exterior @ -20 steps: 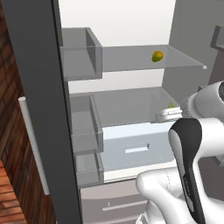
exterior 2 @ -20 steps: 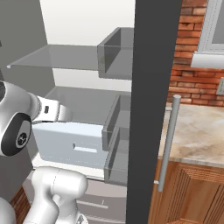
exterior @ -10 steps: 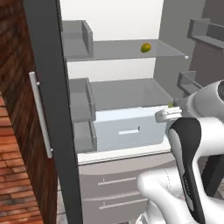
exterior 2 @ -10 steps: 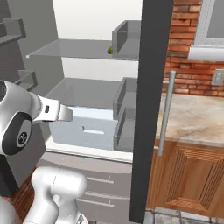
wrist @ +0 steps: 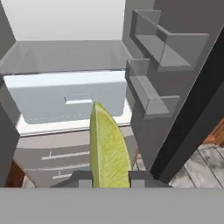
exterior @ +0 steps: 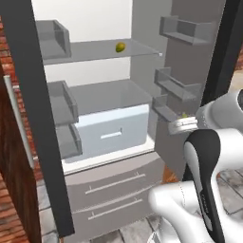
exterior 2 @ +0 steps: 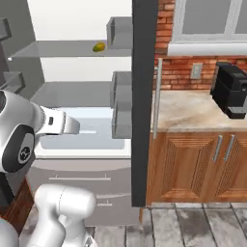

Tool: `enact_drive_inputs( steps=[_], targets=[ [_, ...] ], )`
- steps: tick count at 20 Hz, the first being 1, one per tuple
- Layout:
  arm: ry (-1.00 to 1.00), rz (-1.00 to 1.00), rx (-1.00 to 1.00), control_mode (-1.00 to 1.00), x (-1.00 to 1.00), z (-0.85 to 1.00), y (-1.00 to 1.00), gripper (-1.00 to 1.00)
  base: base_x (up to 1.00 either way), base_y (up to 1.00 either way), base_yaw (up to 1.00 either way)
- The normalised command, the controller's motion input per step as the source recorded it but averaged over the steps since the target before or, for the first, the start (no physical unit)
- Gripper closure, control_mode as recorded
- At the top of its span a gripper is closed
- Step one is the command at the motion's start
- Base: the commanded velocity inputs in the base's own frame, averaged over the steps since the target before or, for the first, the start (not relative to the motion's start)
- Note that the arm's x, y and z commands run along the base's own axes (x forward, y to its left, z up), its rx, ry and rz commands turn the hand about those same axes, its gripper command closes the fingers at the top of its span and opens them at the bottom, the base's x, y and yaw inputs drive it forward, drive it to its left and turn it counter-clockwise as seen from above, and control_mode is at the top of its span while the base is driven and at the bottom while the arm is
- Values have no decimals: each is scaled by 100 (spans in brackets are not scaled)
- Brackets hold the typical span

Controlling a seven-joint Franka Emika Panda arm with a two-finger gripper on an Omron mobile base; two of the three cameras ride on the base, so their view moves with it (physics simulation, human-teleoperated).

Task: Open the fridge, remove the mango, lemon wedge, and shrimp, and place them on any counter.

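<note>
Between my hand's (wrist: pixel 109 178) two tips stands the lemon wedge (wrist: pixel 108 148), clamped at its base and pointing up the hand view, pale rind edge to the left. From the left base view I see the hand (exterior: pixel 182 124) out in front of the open fridge (exterior: pixel 95 142), level with the lower right-door bins, a speck of yellow-green showing on top of it. Both doors (exterior 2: pixel 143 96) are swung wide. On the upper glass shelf (exterior: pixel 95 50) sits the mango (exterior: pixel 120 47), toward the right end nearer the front edge; the right base view shows it (exterior 2: pixel 99 47) too. Below the shelf is a white crisper drawer (exterior: pixel 111 130), closed, and under that two grey drawers (exterior: pixel 111 190). Right of the fridge runs the desk (exterior 2: pixel 193 108), beige stone over wooden cabinets (exterior 2: pixel 198 164), with a black machine (exterior 2: pixel 231 89) standing on it against the brick wall. I cannot make out the shrimp.
</note>
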Motion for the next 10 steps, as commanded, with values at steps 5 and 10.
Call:
enact_drive_inputs(
  steps=[5, 10],
  targets=[
    [0, 0, 0, 100, 0, 0, 0, 100, -25, -31, -70],
    [0, 0, 0, 100, 0, 0, 0, 100, -16, -35, -77]
  ],
)
